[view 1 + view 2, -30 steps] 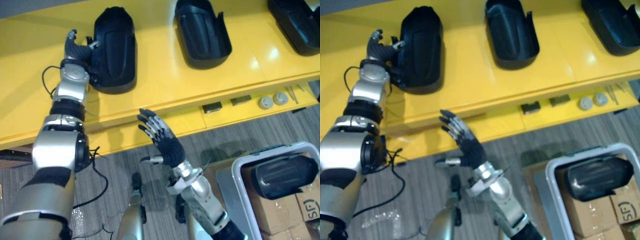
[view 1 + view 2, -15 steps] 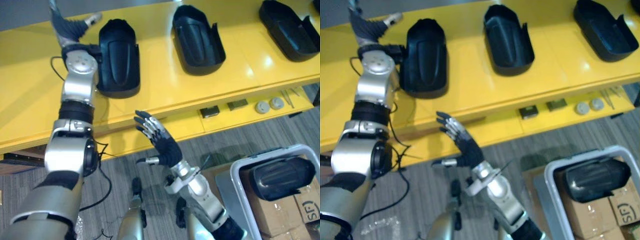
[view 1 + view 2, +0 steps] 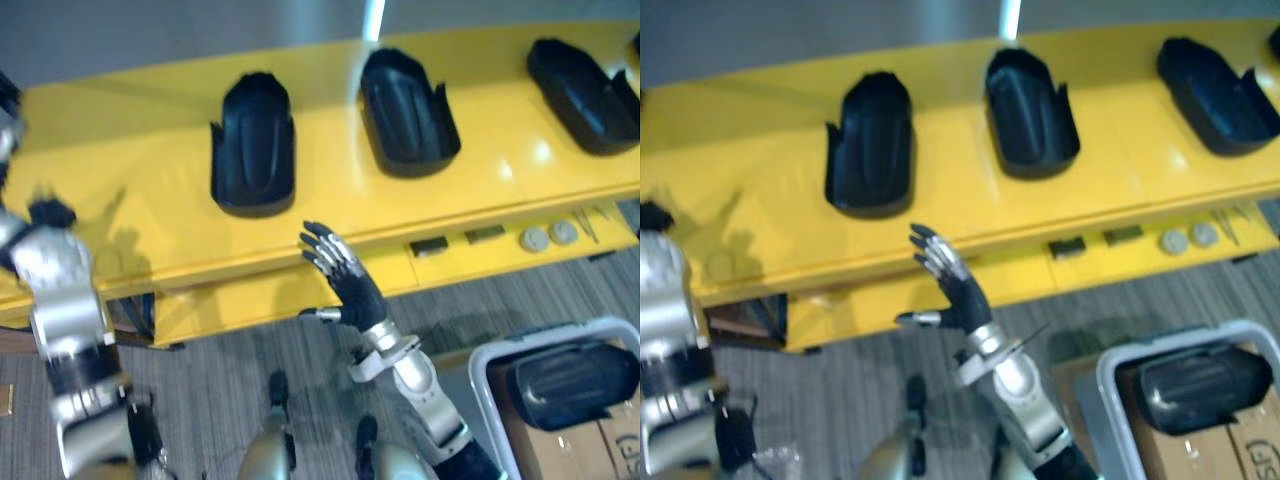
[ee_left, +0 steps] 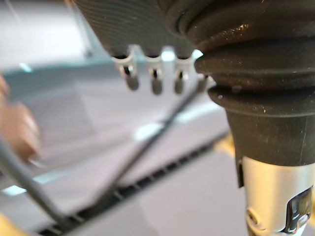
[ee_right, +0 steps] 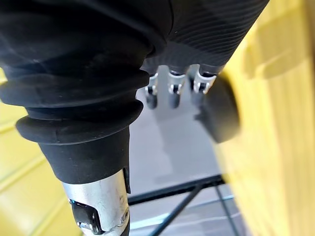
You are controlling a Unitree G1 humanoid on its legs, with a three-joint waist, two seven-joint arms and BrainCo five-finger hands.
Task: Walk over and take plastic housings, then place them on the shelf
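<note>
Left eye view: three plastic housings [image 3: 253, 145] lay on the yellow shelf [image 3: 120, 190], a fourth housing [image 3: 565, 385] in the bin [image 3: 475, 370]; the right hand [image 3: 352, 290] hung spread and empty near the shelf's edge, liable to clip it when turning. Left wrist view: the left hand [image 4: 130, 76] was relaxed, empty

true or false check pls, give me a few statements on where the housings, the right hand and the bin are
1. The left housing rests on the yellow shelf. True.
2. The right hand grips a housing. False: its fingers are spread open and hold nothing, in front of the shelf's front edge.
3. A black housing lies in the grey-rimmed bin. True.
4. The bin stands on the shelf top. False: it sits low, off the shelf, on the robot's right.
</note>
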